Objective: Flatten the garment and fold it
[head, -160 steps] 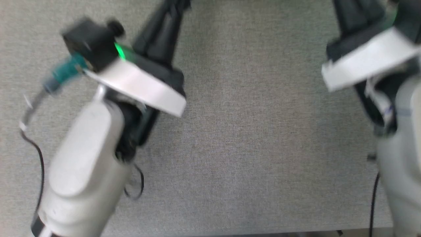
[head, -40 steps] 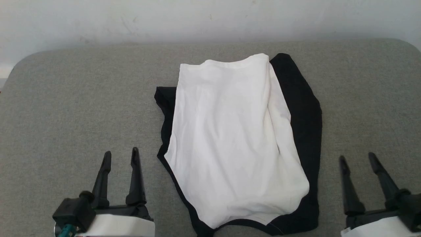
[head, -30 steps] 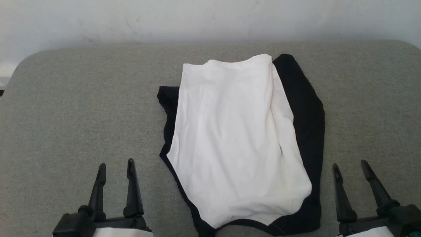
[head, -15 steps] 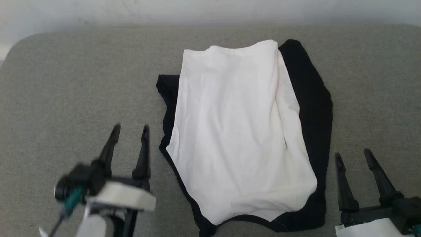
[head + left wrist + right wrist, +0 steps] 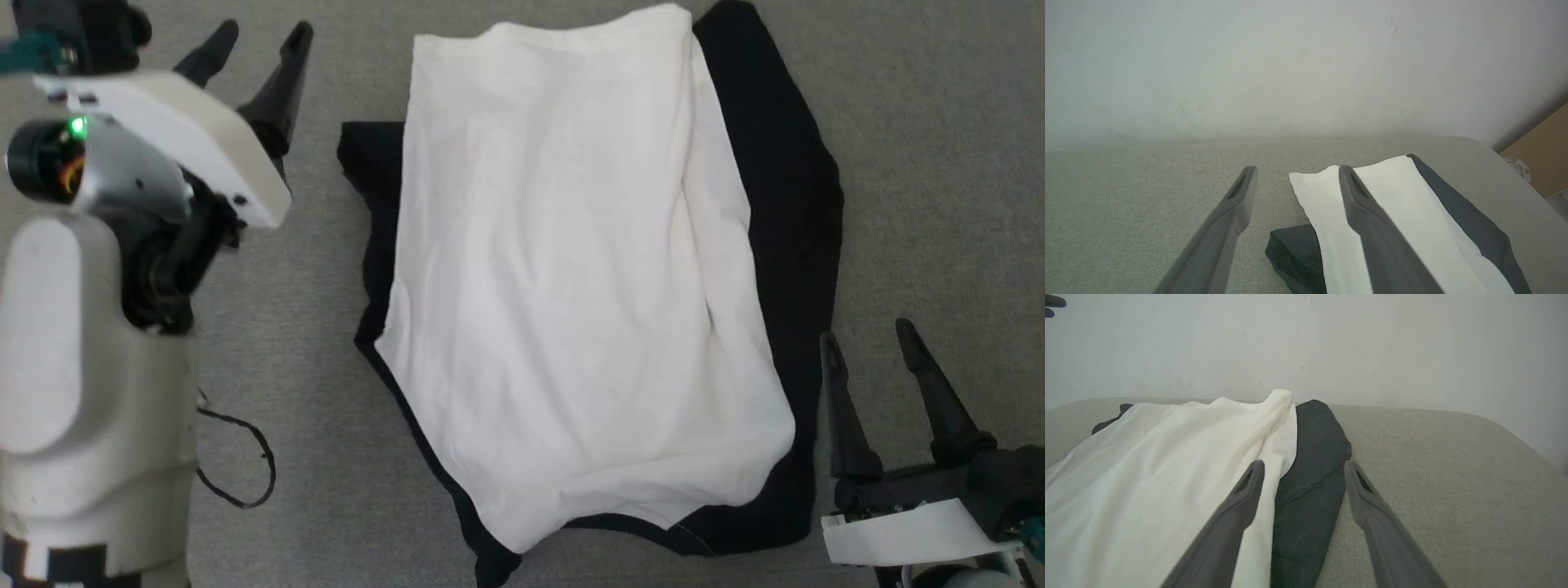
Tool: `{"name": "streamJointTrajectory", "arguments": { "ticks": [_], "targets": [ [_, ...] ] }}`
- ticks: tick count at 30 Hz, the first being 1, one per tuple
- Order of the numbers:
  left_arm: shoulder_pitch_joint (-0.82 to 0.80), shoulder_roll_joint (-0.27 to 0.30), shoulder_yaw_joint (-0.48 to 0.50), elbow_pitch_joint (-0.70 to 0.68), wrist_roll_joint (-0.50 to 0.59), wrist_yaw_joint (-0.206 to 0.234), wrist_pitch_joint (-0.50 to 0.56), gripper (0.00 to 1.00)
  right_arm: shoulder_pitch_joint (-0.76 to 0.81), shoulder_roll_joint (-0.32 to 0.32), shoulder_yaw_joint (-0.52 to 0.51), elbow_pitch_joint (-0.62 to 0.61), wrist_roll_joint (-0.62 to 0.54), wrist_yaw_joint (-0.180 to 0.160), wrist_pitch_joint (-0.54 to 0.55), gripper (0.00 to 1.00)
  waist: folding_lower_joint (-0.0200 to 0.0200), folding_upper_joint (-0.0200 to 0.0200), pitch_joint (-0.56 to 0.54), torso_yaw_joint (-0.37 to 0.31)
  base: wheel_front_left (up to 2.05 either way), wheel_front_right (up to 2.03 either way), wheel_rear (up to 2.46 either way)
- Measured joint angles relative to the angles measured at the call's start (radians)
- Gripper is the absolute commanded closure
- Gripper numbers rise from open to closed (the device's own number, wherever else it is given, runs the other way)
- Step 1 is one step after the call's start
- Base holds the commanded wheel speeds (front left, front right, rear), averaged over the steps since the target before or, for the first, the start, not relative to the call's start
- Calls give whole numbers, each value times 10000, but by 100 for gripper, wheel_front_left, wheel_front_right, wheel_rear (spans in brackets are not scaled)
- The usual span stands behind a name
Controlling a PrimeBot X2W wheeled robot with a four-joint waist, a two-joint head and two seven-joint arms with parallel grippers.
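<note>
The shirt [image 5: 571,286] lies in the middle of the bench [image 5: 939,122], soft and light, so I'd pinch its black hem corners toward the near edge, while the left claw [image 5: 263,33] and right claw [image 5: 867,335] flank it, both spread and empty.

We have soft, even light in the head view, from no direction we can pick out, and hardly a shadow on the grey tabletop [image 5: 939,122]. The garment [image 5: 563,286] glares a touch: its white body is nearly washed out and its creases are faint, while the black sleeves sink into flat dark with little detail. Close to the lens, the pale forearm [image 5: 49,343] looks slightly soft, and a green lamp [image 5: 77,126] glows at its wrist. Over in the wrist views we see a milky haze with low contrast. The wall [image 5: 1306,61] is pale and smooth, the dark fingers [image 5: 1372,228] read as grey and blur toward the bottom edge, and the tabletop's far edge is fuzzy.
</note>
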Motion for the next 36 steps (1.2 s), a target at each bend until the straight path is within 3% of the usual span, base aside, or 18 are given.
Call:
{"name": "streamJointTrajectory", "arguments": {
  "ticks": [4,9,17,30,31,32,36],
  "targets": [
    [-835,449,-257,635,-430,-132,1820,0,-196,-2,31,-13,10,0,-2,0,1,0,511,-223,0,0,0],
    [-1299,888,-537,1135,-435,-136,3129,0,-455,0,21,-69,8,0,-2,0,1,0,1131,-482,0,0,0],
    [-1382,982,-727,1448,-474,6,3990,0,-615,-4,-40,-73,6,0,-4,0,-1,0,1751,-874,0,0,0],
    [-1348,1298,-644,1574,-464,449,4314,2,-661,-2,-23,-48,-82,0,-4,0,-2,0,1968,-994,0,0,0],
    [-1341,1317,-633,1586,-464,454,4311,58,-662,-2,-25,-42,-82,0,-4,0,-2,0,1969,-993,0,0,0],
    [-1331,1329,-631,1590,-466,453,4284,100,-668,-2,-23,-40,-84,0,-4,0,-2,0,1970,-994,0,0,0],
    [-1168,1317,-579,1647,-677,380,4196,100,-740,-2,0,-38,-109,0,-4,0,-2,0,1970,-1007,0,0,0]
  ]
}}
